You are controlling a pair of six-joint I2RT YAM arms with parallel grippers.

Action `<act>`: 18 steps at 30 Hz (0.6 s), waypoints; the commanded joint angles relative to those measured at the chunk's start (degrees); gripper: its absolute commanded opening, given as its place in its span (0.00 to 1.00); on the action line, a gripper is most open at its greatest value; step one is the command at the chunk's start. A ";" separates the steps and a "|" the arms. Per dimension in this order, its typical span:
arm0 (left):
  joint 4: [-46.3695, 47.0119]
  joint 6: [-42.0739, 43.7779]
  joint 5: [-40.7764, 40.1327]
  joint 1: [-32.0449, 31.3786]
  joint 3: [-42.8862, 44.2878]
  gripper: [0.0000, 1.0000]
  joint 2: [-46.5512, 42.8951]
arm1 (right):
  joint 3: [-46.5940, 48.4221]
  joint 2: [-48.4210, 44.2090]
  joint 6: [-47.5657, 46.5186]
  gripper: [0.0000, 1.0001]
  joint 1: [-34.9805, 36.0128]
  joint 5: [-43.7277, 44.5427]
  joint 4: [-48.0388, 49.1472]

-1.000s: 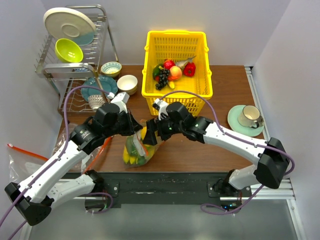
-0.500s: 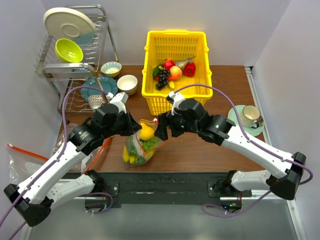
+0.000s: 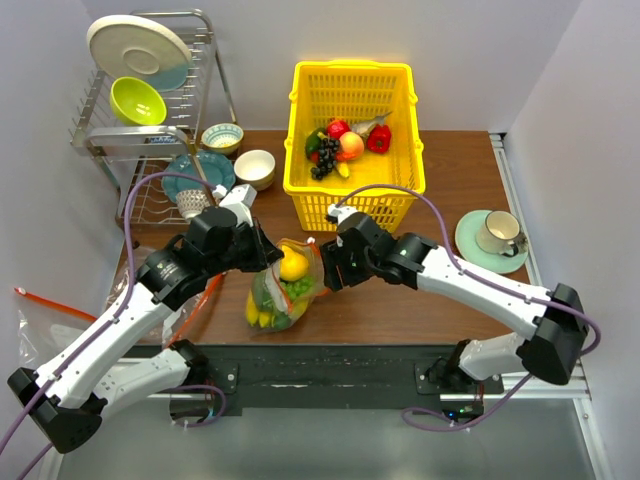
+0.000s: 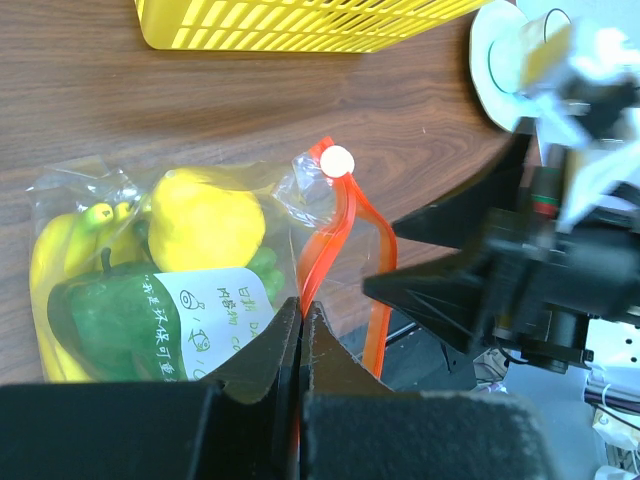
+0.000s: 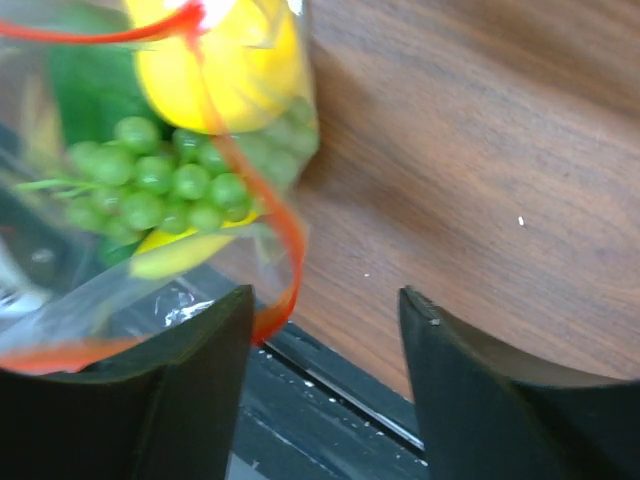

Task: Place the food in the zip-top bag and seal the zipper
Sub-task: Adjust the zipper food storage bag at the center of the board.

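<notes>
Bag of clear plastic lies on the table toward its near edge, holding a pear, grapes, bananas and a green vegetable — left gripper pinches its orange zipper, right gripper partly open and closing just beside it; farther back, a yellow basket

Brown wood table, everything referenced to the yellow basket.
- Just left of the basket: white bowl. Patterned bowl is a bit further left and back.
- Further left: teal plate (on the wood or on the rack's lower tier, can't tell).
- Furthest left: wire dish rack.
- Right of the basket and nearer: green saucer.
- In front of the basket, slightly left: zip-top bag of toy food, bottom on the wood.
</notes>
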 commanded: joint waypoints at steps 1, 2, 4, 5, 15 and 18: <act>3.31 0.12 0.48 -0.17 2.38 0.00 -0.90 | 2.61 1.69 0.18 0.49 0.10 1.31 2.17; 3.22 0.03 0.48 -0.26 2.38 0.00 -0.90 | 2.79 1.86 0.01 0.43 0.10 1.04 2.26; 3.04 0.03 0.57 -0.17 2.38 0.00 -0.72 | 3.49 1.87 0.00 0.18 0.10 -0.01 2.43; 2.96 0.03 0.66 -0.26 2.47 0.00 -0.63 | 3.93 1.69 -0.17 0.11 0.10 -0.19 2.26; 2.87 0.64 3.29 -0.26 2.64 0.00 0.33 | 8.32 -2.53 0.88 0.00 0.10 -4.93 1.47; 3.83 0.82 4.61 -0.17 2.64 0.00 0.42 | 8.94 -3.40 2.11 0.00 0.10 -7.03 1.56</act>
